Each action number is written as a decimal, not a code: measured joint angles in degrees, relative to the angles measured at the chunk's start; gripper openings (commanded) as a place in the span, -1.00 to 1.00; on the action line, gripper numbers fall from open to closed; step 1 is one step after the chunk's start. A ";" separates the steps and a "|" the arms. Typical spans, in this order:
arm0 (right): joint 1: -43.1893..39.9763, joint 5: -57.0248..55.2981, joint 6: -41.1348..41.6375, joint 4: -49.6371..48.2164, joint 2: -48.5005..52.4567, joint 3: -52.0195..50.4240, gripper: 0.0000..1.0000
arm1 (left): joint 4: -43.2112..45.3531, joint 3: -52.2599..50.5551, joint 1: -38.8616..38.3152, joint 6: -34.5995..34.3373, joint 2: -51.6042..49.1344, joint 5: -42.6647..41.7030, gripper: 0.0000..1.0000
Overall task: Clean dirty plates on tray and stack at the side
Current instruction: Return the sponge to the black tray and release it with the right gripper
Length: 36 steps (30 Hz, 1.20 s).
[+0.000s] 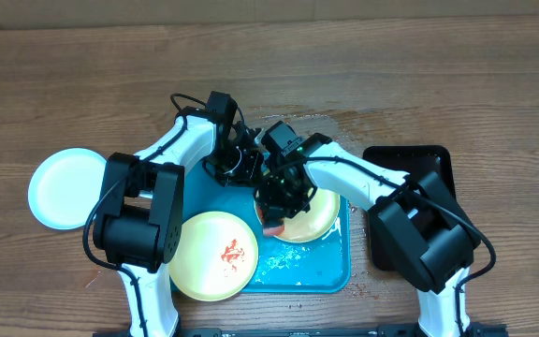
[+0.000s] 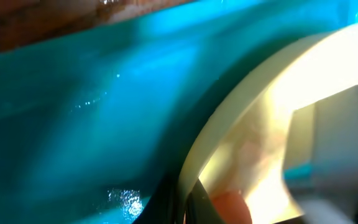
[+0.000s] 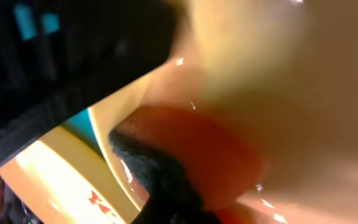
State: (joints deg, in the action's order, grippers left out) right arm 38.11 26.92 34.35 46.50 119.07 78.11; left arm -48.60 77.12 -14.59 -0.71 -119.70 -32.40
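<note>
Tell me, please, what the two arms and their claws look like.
Both the left arm and right arm have white curved links between boxy black joint housings. A thin black cable loops by the left wrist. The left claw and right claw are black, blocky assemblies.

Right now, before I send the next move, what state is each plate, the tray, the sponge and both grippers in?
blue-white plate: looks clean, on the table left of the tray.
left yellow plate: red sauce smear, overhangs the tray's left rim.
right yellow plate: on the tray, sponge pressed on it.
tray: wet.
sponge: held, touching the plate.
right gripper: shut on the sponge.
left gripper: at that plate's rim, grip unclear.
</note>
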 measured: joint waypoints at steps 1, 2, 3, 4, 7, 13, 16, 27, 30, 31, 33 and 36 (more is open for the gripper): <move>-0.24 -0.31 0.48 0.11 -0.09 0.00 -0.92 | 0.15 0.02 0.00 -0.33 0.00 0.00 -0.92; -0.92 -0.79 1.07 0.50 -0.15 0.04 -0.92 | 0.26 0.04 0.00 -0.63 0.00 0.02 -0.92; -1.70 -1.14 1.60 0.83 -0.20 0.11 -0.92 | 0.37 0.07 0.00 -0.83 0.00 0.00 -0.92; -2.69 -1.57 1.97 1.25 -0.20 0.26 -0.92 | 0.37 0.07 0.00 -1.01 0.00 -0.07 -0.92; -6.03 -3.41 2.73 3.21 -0.20 0.83 -0.92 | 0.33 0.07 -0.07 -1.29 0.00 -0.42 -0.91; -12.55 -8.92 2.29 6.67 -0.63 1.77 -0.92 | -0.02 0.04 -0.70 -2.14 0.00 -0.55 -0.91; -13.90 -11.17 0.90 7.78 -0.74 2.34 -0.92 | -0.09 0.04 -0.70 -2.27 0.00 -0.61 -0.92; -13.66 -23.63 -6.47 23.30 -2.67 14.03 -0.92 | -0.24 0.04 -0.70 -3.21 -0.02 -1.05 -0.91; -13.51 -24.92 -6.97 28.50 -6.71 19.23 -0.92 | -0.33 0.04 -0.70 -3.65 -0.02 -1.03 -0.92; -13.51 -25.18 -7.02 30.03 -8.20 20.55 -0.92 | -0.31 0.04 -0.70 -3.67 -0.02 -1.01 -0.92; -13.55 -25.66 -7.17 33.00 -11.58 22.82 -0.92 | -0.24 0.04 -0.70 -3.82 -0.02 -0.98 -0.92; -13.75 -26.12 -6.51 37.99 -15.15 24.33 -0.92 | -0.22 0.04 -0.70 -4.63 -0.02 -0.79 -0.91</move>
State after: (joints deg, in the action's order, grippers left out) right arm 24.36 0.80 27.83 84.49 103.92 102.43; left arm -48.82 77.17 -15.29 -5.34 -119.72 -33.19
